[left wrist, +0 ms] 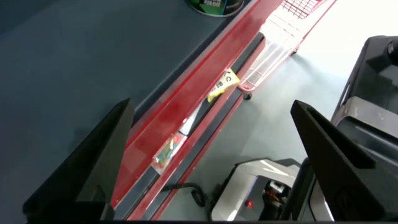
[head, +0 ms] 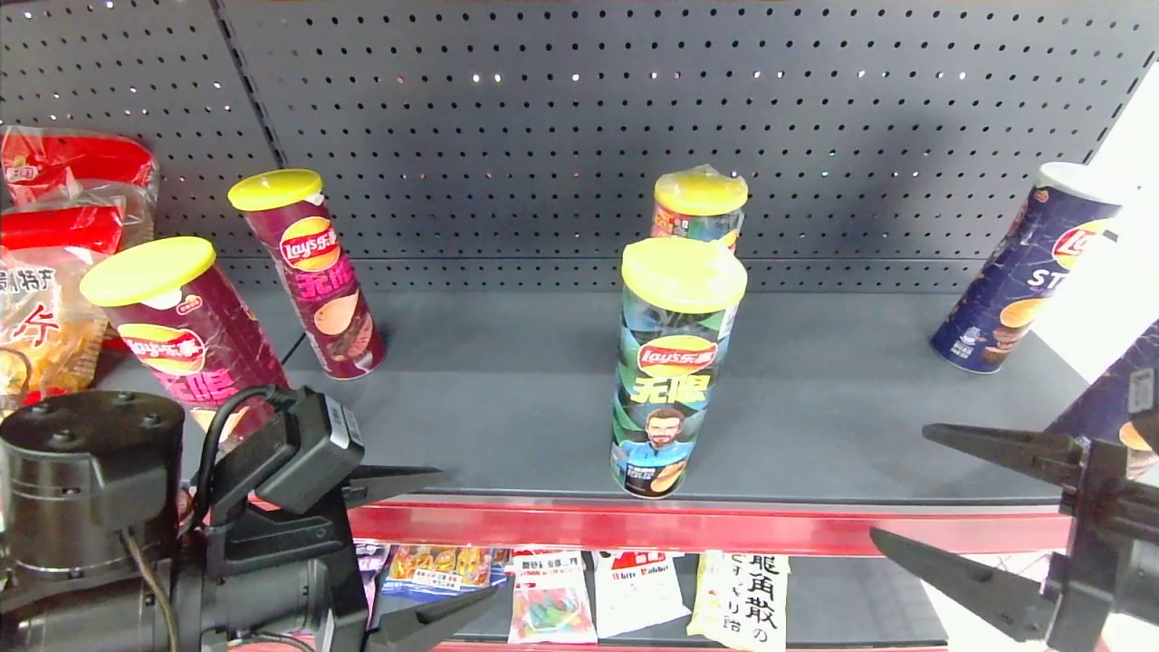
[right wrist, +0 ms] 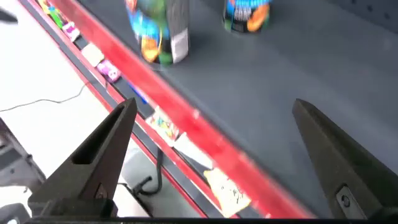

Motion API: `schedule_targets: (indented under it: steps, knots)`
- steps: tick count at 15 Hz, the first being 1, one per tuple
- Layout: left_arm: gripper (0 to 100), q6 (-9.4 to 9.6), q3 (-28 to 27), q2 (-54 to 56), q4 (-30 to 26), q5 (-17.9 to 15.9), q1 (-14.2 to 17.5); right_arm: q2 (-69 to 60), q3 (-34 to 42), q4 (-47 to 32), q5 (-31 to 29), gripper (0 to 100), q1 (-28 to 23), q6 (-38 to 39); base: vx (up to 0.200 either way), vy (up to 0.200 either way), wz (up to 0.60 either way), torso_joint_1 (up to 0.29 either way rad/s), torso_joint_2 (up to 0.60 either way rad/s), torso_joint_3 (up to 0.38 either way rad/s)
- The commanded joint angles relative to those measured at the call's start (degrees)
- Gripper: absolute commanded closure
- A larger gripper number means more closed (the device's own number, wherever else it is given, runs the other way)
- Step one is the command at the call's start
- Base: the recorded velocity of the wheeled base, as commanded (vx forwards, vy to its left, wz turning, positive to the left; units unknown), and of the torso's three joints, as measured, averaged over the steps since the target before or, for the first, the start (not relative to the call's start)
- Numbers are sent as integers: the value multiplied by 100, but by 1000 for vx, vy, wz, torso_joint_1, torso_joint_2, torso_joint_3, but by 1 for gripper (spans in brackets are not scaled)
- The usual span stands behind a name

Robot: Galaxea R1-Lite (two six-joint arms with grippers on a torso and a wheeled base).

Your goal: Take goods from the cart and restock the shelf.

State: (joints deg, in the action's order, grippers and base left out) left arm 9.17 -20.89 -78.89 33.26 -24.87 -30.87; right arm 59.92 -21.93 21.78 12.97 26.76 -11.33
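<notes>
Found both end effectors empty, fingers apart. Placed the left end effector [head: 471, 532] at the lower left of the head frame, in front of the red front rail [head: 688, 527] of the grey shelf [head: 815, 407]. Placed the right end effector [head: 897, 483] at the lower right, also before that rail, its two dark fingers spread wide. Saw the same open spread from each wrist camera, with nothing between the fingers. Noted a green can [head: 675, 380] upright at the centre of the frame, near the shelf's front edge, yellow lid on. Noted a second yellow-lidded can [head: 699, 213] just behind it, close to the pegboard [head: 579, 109]. Counted two maroon cans at the left: the rear maroon can [head: 312, 272] at upper left, and the front maroon can [head: 186, 335] at middle left, partly hidden by the left arm. Saw both appearing to lean in this view. Spotted a blue can [head: 1023, 272] at the right of the frame and part of another blue can [head: 1109, 407] at the right edge, above the right arm. Saw snack bags [head: 54, 272] stacked at the far left edge. Made out small packets [head: 634, 593] on the lower level beneath the rail, at bottom centre. Glimpsed the red wire cart [left wrist: 298, 15] in the left wrist view, on the floor beyond the shelf's front.
</notes>
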Motion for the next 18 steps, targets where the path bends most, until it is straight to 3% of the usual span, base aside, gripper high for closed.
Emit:
schedule_targets:
  steps: [1,7,10,18]
  knots:
    - [0,-3,130,137,5,-18,-7,-630,462,1,-49,0,-4,-10,0,0,0,0,0,0]
    - [0,-29,595,655,-3,8,-7,-1043,637,-69,-207,0,-153,-63,0,0,0,0,0,0]
    - [0,-38,727,848,-30,17,-7,-1237,514,-491,-216,0,-303,-511,0,0,0,0,0,0]
    - [0,-29,604,664,-21,26,-7,-1263,532,-684,-524,0,-356,-608,0,0,0,0,0,0]
